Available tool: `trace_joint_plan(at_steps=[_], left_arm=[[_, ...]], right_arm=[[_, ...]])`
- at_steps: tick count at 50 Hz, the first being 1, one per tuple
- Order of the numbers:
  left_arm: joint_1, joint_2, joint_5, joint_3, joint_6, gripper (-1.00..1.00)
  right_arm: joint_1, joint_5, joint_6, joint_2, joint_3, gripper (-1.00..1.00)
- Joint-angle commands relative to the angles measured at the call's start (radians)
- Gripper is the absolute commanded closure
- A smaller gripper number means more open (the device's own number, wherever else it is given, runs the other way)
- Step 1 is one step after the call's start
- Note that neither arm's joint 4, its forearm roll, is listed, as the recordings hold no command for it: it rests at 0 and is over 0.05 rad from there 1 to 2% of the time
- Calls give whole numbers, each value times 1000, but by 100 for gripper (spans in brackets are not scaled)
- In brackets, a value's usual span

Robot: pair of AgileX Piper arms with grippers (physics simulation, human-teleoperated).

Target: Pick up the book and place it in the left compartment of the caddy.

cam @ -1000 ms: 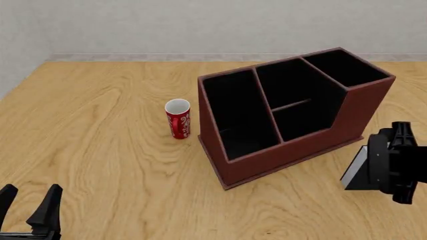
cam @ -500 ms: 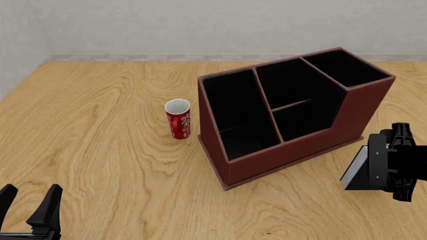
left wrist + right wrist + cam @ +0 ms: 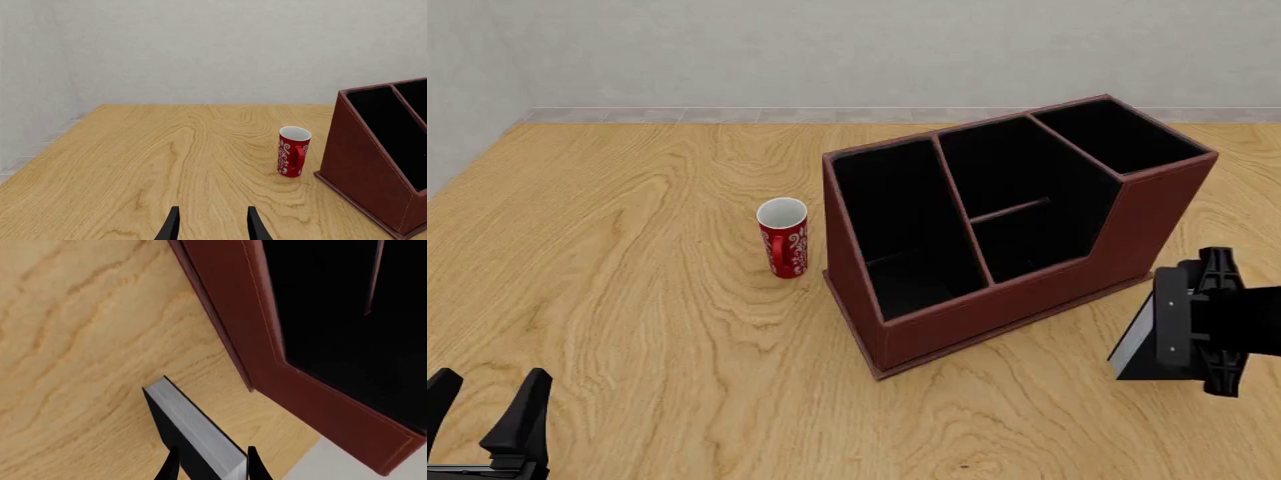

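Two grippers show at the near edge of the wooden surface (image 3: pixel 627 300). The left gripper (image 3: pixel 486 410) sits low in the front view's near left corner. Its two black fingers stand apart with nothing between them, so it is open. It is well apart from everything else.

On the near right, the right gripper (image 3: pixel 1214 325) is at the book (image 3: pixel 1134 345). In the right wrist view its two fingertips sit on each side of the book (image 3: pixel 193 435), one by each black cover, with the white page edges showing between them. So this gripper is still open around the book. The book is tilted, and it is just beside the caddy's right front corner, outside the caddy (image 3: pixel 1014 300).

Farther back stands the caddy, a big reddish-brown box with a black inside. The left compartment (image 3: pixel 901 235) is the long slot on its left side, and it looks bare and dark inside. Thin walls split the rest into smaller slots.

Just left of the caddy stands a red and white cup (image 3: pixel 782 238), upright, near but not touching it. Behind it all is a pale wall (image 3: pixel 827 50).
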Motion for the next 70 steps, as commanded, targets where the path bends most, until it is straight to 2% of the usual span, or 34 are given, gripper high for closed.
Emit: trace_joint_plan(at_steps=[1,6,7,26,54,64,69,70], left_arm=[[0,0,0,0,0,-100],[0,0,0,0,0,-100],[0,0,0,0,0,-100],[0,0,0,0,0,-100],[0,0,0,0,0,-100],[0,0,0,0,0,-100],[0,0,0,0,0,-100],[0,0,0,0,0,-100]], right_arm=[[3,-12,4,26,-7,-100],[1,-9,0,14,1,-100],[6,-13,2,15,0,100],[29,21,26,-8,20,100],[-12,243,-6,-245,-46,100],[-4,311,19,-316,-67,100],[21,376,54,-360,-79,100],[16,373,42,-372,-72,100]])
